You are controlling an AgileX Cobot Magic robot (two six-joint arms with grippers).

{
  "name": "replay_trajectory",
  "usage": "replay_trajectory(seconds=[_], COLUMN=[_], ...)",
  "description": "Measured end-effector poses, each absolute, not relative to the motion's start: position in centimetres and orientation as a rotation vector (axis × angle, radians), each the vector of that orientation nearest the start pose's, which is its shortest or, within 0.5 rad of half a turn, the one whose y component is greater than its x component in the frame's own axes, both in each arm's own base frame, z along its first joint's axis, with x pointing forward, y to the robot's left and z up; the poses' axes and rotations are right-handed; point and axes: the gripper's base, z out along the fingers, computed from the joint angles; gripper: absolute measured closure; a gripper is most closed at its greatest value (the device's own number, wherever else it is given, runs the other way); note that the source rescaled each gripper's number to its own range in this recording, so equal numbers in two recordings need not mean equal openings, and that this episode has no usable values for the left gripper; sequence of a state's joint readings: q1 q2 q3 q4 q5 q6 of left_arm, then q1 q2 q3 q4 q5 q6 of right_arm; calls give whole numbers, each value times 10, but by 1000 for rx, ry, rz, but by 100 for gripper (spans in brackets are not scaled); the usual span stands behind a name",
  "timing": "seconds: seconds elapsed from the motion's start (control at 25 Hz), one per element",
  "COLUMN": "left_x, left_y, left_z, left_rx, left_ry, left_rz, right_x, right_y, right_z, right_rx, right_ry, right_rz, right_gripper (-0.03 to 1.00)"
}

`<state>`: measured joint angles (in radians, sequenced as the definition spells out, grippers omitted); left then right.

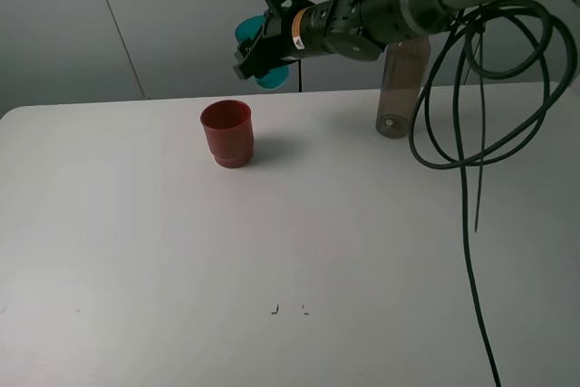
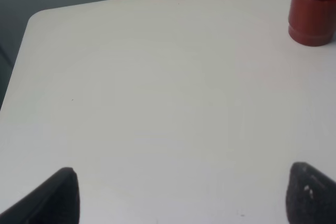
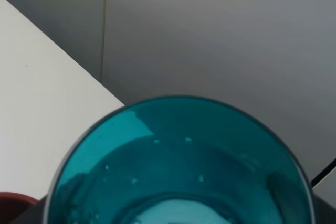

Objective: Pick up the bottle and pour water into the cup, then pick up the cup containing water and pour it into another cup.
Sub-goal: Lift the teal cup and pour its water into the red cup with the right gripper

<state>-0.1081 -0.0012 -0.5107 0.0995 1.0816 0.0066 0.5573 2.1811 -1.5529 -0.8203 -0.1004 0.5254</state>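
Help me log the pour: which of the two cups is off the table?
The teal translucent cup, held by the right gripper above the table. The red-brown cup stands upright on the tabletop.

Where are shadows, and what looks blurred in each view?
Exterior high: soft, even light; the red-brown cup casts a faint shadow to its right on the table. Left wrist: the dark jaws at the edge are blurred. Right wrist: the teal cup fills the view, slightly soft.

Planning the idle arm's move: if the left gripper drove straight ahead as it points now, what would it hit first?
The left gripper would probably meet the white table first; the red-brown cup sits off to one side of that line. Depth is unclear.
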Motion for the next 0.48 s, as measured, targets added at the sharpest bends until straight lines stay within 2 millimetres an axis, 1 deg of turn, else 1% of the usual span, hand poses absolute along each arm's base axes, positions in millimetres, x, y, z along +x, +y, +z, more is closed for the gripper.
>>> replay_trajectory(seconds=[0.48], left_x=[-7], left_y=[9], left_z=[279], left_rx=[111], left_ry=[2047], left_rz=[56], right_x=[421], right_y=[272], right_z=[181], right_rx=[-987], right_ry=[1790], right_rz=[174], right_gripper=[82])
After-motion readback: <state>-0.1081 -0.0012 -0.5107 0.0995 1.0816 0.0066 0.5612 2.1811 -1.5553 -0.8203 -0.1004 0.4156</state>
